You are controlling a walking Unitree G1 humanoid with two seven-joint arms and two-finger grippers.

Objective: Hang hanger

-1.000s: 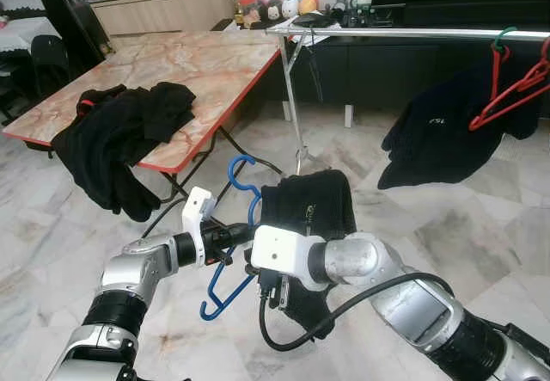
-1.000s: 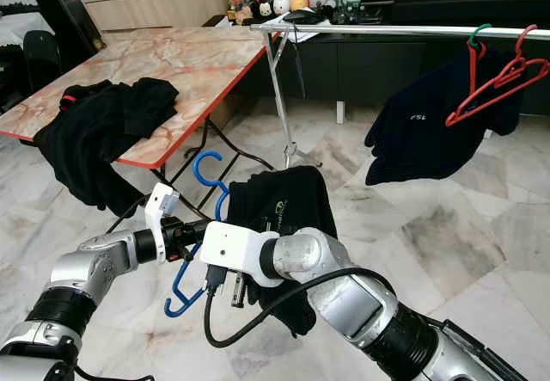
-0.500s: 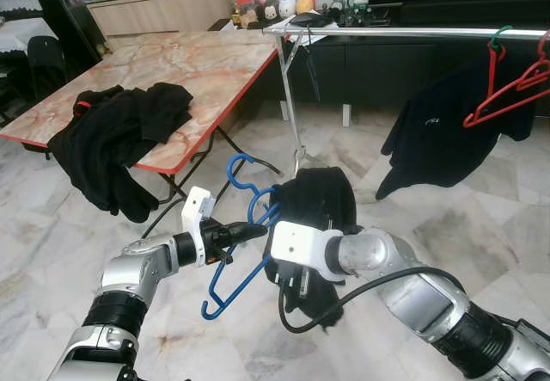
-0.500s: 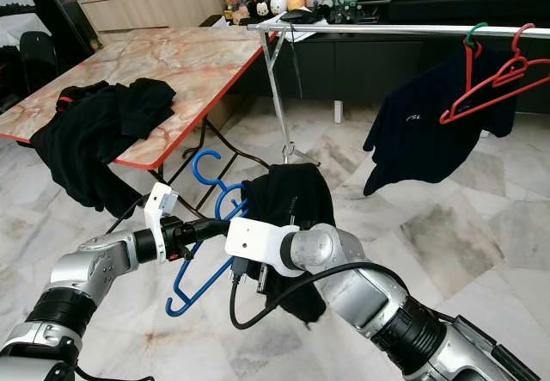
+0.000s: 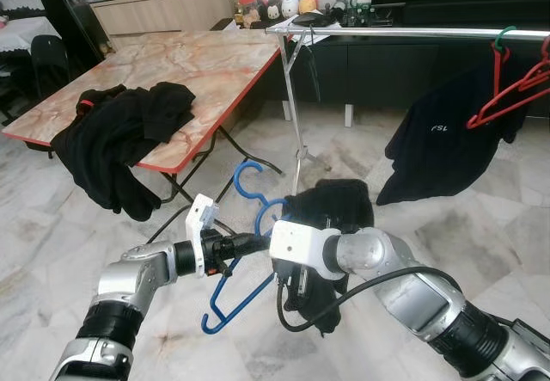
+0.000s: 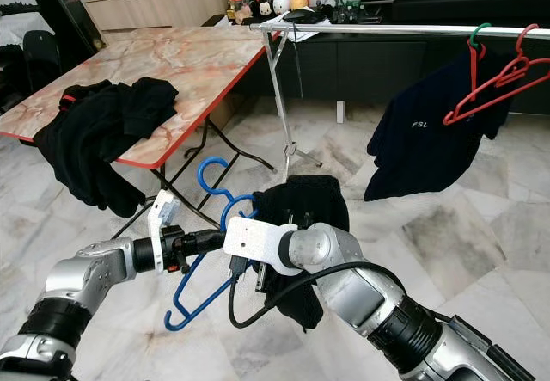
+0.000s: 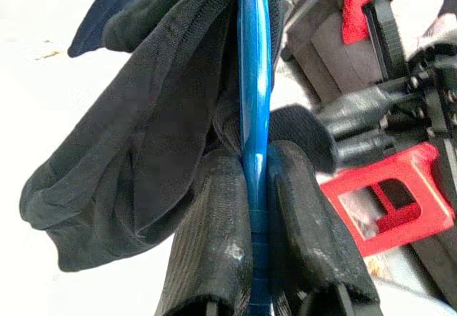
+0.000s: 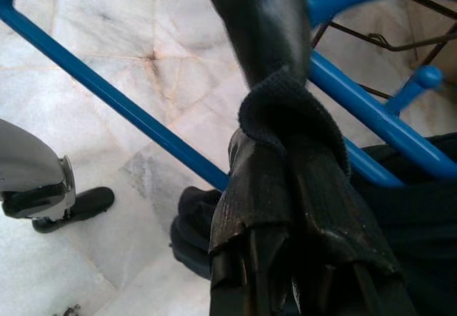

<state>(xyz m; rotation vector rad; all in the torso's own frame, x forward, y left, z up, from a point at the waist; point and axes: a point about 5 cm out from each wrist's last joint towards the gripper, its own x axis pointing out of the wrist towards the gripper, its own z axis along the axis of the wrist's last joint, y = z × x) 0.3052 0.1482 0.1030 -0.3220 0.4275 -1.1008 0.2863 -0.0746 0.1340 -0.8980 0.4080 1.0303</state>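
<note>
A: Floor?
B: Pale marble floor [image 5: 69, 226]. Marble-top folding counter [image 5: 215, 63] with red edge, dark TV cabinet [image 5: 412, 63] behind.
A: Else?
B: Wooden cabinet [image 5: 163, 7] back left.

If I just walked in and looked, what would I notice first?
Probably the blue hanger low in front of the robot, pinched by the left end effector, with a black garment bunched on it that the right end effector grips. Next, the dark shirt on a red hanger on the rail at the right, and the black clothes heaped on the table at the left.
</note>
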